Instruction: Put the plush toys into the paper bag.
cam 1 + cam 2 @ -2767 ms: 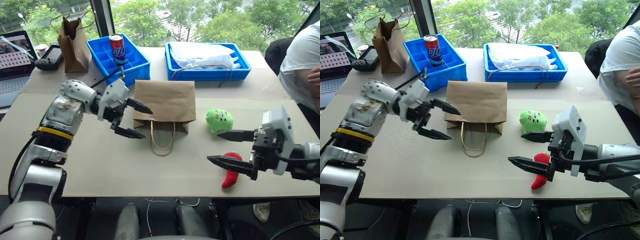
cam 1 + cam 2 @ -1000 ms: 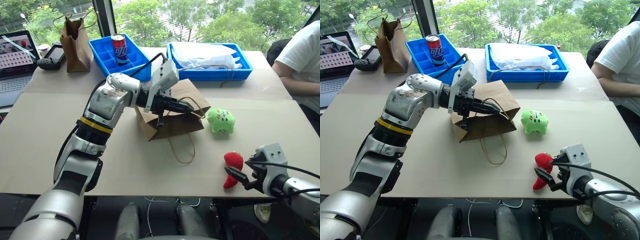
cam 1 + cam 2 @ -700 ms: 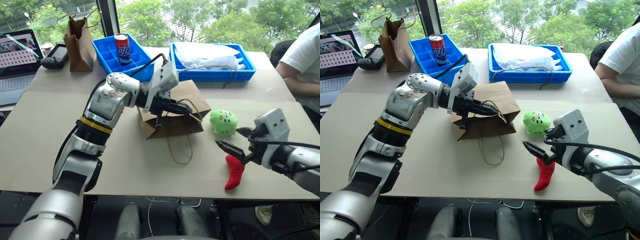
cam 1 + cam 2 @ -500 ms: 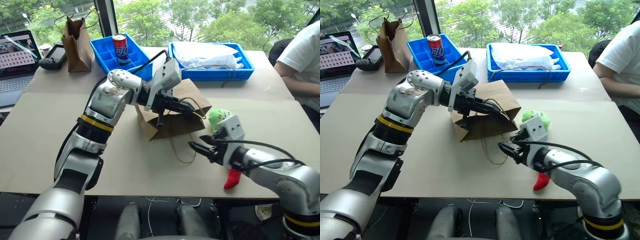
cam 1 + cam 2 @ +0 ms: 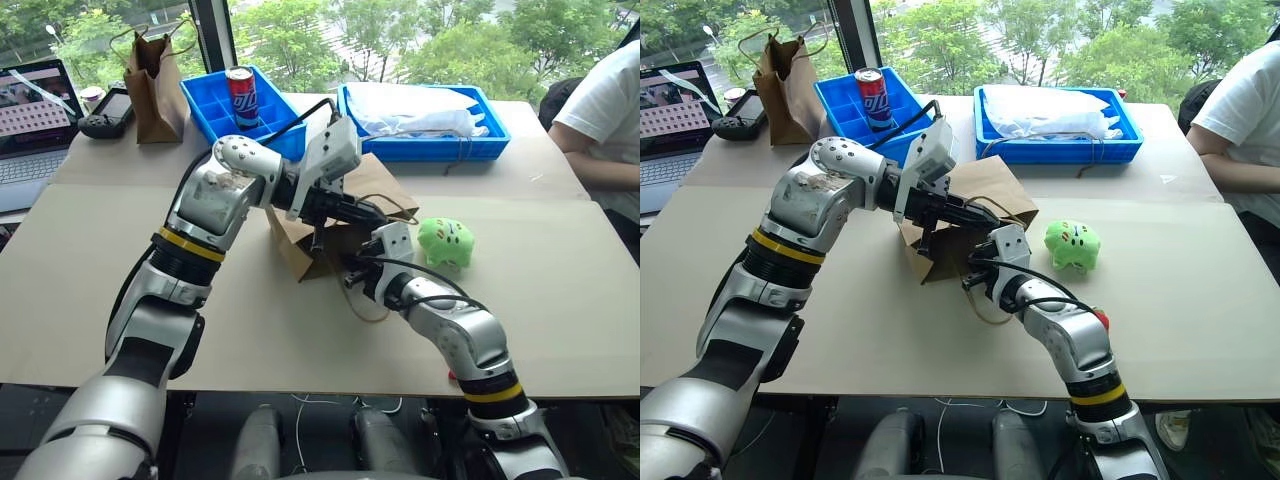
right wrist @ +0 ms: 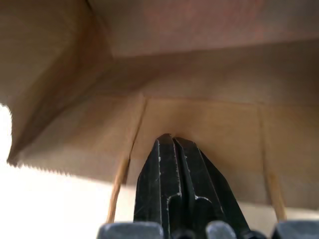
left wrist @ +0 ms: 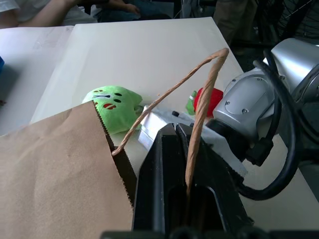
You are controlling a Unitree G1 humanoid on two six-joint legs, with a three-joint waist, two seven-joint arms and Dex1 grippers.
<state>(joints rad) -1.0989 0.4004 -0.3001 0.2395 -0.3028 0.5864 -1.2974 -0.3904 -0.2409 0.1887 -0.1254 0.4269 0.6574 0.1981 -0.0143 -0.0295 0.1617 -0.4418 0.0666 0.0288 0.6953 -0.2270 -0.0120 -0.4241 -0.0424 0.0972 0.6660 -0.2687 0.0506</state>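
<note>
Your right claw (image 5: pixel 975 277) is closed on nothing, its tip at the paper bag (image 5: pixel 990 190) mouth; push further and you may crumple the bag or tear the twine handle (image 7: pixel 199 99) your left claw (image 5: pixel 965 212) pinches shut. The red chili toy (image 7: pixel 207 99) lies nearer on the table (image 5: pixel 80 280), the rounded green toy (image 5: pixel 446 242) just right of the tan, tilted bag.

BAG MOUTH: paper bag (image 5: pixel 345 245) lies tilted, mouth partly held up by left gripper (image 7: pixel 182 149) pinching a twine handle (image 7: pixel 202 109); right gripper (image 6: pixel 172 149), fingers together, occupies the opening | RIGHT OF BAG: green plush toy (image 5: pixel 446 242) near, bare table (image 5: pixel 560 290) beyond | REAR: blue trays (image 5: pixel 415 140) block | LEFT/FRONT: bare tabletop
</note>
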